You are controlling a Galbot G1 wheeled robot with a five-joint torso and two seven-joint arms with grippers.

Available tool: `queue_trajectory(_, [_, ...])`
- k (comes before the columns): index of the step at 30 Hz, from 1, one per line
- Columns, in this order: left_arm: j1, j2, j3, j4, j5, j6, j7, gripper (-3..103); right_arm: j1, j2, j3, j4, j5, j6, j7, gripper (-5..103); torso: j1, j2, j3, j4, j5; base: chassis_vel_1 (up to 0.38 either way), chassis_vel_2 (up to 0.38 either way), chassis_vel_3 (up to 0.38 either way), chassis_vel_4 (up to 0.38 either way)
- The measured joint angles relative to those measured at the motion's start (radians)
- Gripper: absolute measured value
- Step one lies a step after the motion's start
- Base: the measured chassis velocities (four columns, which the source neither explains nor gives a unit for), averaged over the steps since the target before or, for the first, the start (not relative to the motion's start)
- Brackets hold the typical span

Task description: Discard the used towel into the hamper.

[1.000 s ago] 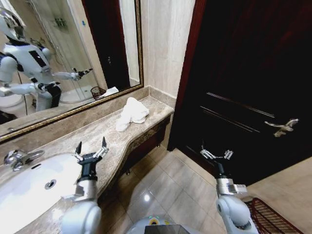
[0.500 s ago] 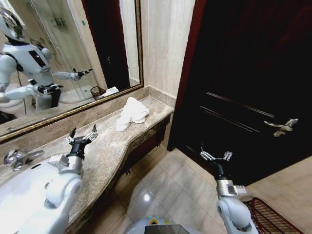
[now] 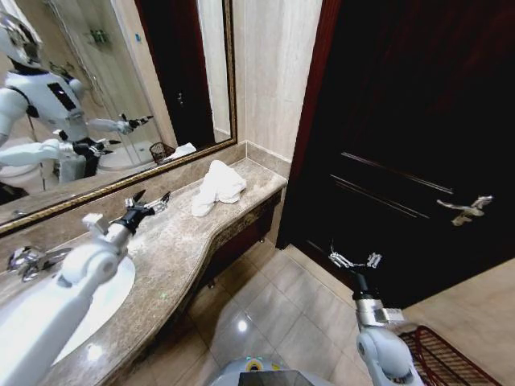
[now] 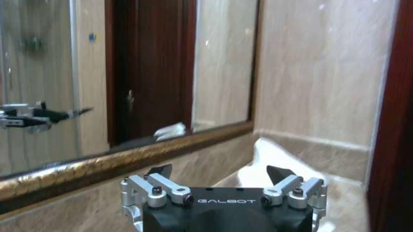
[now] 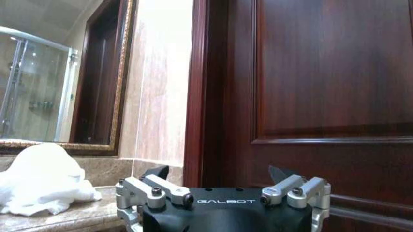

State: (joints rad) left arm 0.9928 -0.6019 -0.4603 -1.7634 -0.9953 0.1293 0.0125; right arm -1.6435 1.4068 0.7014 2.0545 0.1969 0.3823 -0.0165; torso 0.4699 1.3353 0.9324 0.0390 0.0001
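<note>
One crumpled white towel (image 3: 218, 186) lies at the countertop's (image 3: 181, 249) far end by the wall, beneath the mirror (image 3: 96, 88). The left gripper (image 3: 148, 205), fingers spread and empty, reaches along the counter short of it; best to come down over the bulk. The right gripper (image 3: 354, 259), also open, hangs beside the door (image 3: 418, 145). What appears to be one hamper (image 3: 447, 358) sits on the floor.

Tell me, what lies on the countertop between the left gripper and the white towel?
Nothing: in the head view the marble countertop is bare between the open left gripper and the towel. The sink lies behind the gripper.
</note>
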Motion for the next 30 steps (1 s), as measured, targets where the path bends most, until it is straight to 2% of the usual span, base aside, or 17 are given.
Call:
queue_trajectory(1, [0.0, 0.0, 0.0, 0.0, 0.0, 0.0, 0.0, 98, 0.0, 0.0, 0.0, 0.0, 0.0, 0.0, 0.0, 100, 0.0, 0.0, 0.0, 0.0, 0.0, 0.0, 0.0, 0.0, 0.0])
queue_trajectory(4, [-0.13, -0.001, 0.122, 0.133, -0.005, -0.003, 0.03, 98, 0.004, -0.001, -0.001, -0.009, -0.005, 0.002, 0.0, 100, 0.0, 0.0, 0.0, 0.0002, 0.0002, 0.0, 0.0, 0.0, 0.0])
queue_trajectory(5, [-0.13, -0.001, 0.122, 0.133, -0.005, -0.003, 0.03, 98, 0.004, -0.001, -0.001, -0.009, -0.005, 0.002, 0.0, 100, 0.0, 0.0, 0.0, 0.0002, 0.0002, 0.0, 0.0, 0.0, 0.0])
queue_trajectory(7, [-0.235, -0.03, 0.21, 0.228, -0.002, -0.014, 0.059, 99, 0.004, -0.003, -0.001, -0.013, -0.007, 0.002, 0.0, 100, 0.0, 0.0, 0.0, 0.0002, -0.0004, 0.0, 0.0, 0.0, 0.0])
queue_trajectory(8, [-0.235, -0.03, 0.21, 0.228, -0.002, -0.014, 0.059, 99, 0.004, -0.003, -0.001, -0.013, -0.007, 0.002, 0.0, 100, 0.0, 0.0, 0.0, 0.0002, -0.0004, 0.0, 0.0, 0.0, 0.0])
queue_trajectory(10, [-0.329, -0.067, 0.301, 0.315, 0.002, -0.034, 0.102, 101, 0.004, -0.007, 0.002, -0.016, -0.009, 0.002, 0.0, 100, 0.0, 0.0, 0.0, 0.0, -0.0002, 0.0, 0.0, 0.0, 0.0])
queue_trajectory(13, [-0.376, -0.086, 0.35, 0.352, 0.001, -0.043, 0.125, 99, 0.004, -0.008, 0.005, -0.018, -0.009, 0.002, 0.0, 100, 0.0, 0.0, 0.0, 0.0, -0.0007, 0.0, 0.0, 0.0, 0.0])
queue_trajectory(15, [-0.449, -0.113, 0.425, 0.406, -0.009, -0.054, 0.16, 98, 0.004, -0.01, 0.009, -0.023, -0.009, 0.002, 0.001, 100, 0.0, 0.0, 0.0, 0.0002, 0.0009, 0.0, 0.0, 0.0, 0.0])
queue_trajectory(16, [-0.449, -0.113, 0.425, 0.406, -0.009, -0.054, 0.16, 98, 0.004, -0.01, 0.009, -0.023, -0.009, 0.002, 0.001, 100, 0.0, 0.0, 0.0, 0.0002, 0.0009, 0.0, 0.0, 0.0, 0.0])
queue_trajectory(17, [-0.489, -0.129, 0.463, 0.438, -0.01, -0.058, 0.172, 98, 0.004, -0.01, 0.011, -0.025, -0.009, 0.002, 0.001, 100, 0.0, 0.0, 0.0, 0.0005, -0.0006, 0.0, 0.0, 0.0, 0.0])
queue_trajectory(20, [-0.554, -0.159, 0.514, 0.494, -0.009, -0.065, 0.191, 98, 0.005, -0.009, 0.013, -0.027, -0.009, 0.002, 0.002, 100, 0.0, 0.0, 0.0, 0.0003, 0.0004, 0.0, 0.0, 0.0, 0.0])
queue_trajectory(23, [-0.694, -0.235, 0.606, 0.621, -0.004, -0.073, 0.213, 98, 0.003, -0.003, 0.017, -0.03, -0.011, 0.007, 0.002, 100, 0.0, 0.0, 0.0, 0.0001, 0.0, 0.0, 0.0, 0.0, 0.0])
queue_trajectory(26, [-0.733, -0.262, 0.632, 0.661, -0.002, -0.074, 0.217, 98, 0.002, -0.002, 0.019, -0.032, -0.011, 0.008, 0.002, 100, 0.0, 0.0, 0.0, 0.0, 0.001, 0.0, 0.0, 0.0, 0.0])
queue_trajectory(27, [-0.776, -0.299, 0.671, 0.714, 0.003, -0.077, 0.222, 98, -0.001, 0.0, 0.023, -0.033, -0.011, 0.011, 0.002, 100, 0.0, 0.0, 0.0, 0.0, 0.0, 0.0, 0.0, 0.0, 0.0])
queue_trajectory(30, [-0.812, -0.338, 0.706, 0.771, 0.017, -0.082, 0.236, 98, -0.003, 0.0, 0.029, -0.036, -0.011, 0.013, 0.003, 100, 0.0, 0.0, 0.0, 0.0, 0.0005, 0.0, 0.0, 0.0, 0.0])
